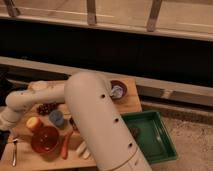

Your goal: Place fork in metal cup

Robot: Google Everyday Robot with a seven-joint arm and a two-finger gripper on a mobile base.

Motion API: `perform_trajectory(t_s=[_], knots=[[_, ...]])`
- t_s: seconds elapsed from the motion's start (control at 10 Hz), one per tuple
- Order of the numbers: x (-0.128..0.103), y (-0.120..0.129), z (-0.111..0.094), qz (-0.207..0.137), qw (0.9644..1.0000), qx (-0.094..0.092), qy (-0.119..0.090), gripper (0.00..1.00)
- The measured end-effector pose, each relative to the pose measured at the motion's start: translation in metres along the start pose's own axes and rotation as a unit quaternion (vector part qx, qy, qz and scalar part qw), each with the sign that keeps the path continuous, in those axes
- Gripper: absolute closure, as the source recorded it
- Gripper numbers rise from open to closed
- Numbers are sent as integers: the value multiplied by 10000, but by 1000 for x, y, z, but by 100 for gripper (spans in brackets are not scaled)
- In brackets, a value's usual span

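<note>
A wooden table point(132, 104) stands before a dark wall point(125, 55) below pale posts point(91, 12).

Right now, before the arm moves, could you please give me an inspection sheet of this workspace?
Surface: wooden table, crowded.
Job's things: fork lies at the front left corner; metal cup not seen, perhaps hidden behind the arm.
Clutter: orange bowl, blue cup, grapes, brown bowl, green tray.
Hand: not in view; the arm bends down toward the left edge, above the fork.
Cables: nothing seen.
Surroundings: dark wall, railing above.
</note>
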Motion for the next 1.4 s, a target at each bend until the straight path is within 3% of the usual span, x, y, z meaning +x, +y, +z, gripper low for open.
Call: perform_trajectory(t_s=[0.9,1.4], knots=[[-11,-20,-17,0,9997,200,-117,20],[-11,-36,-13,24,9999,61,-159,20]])
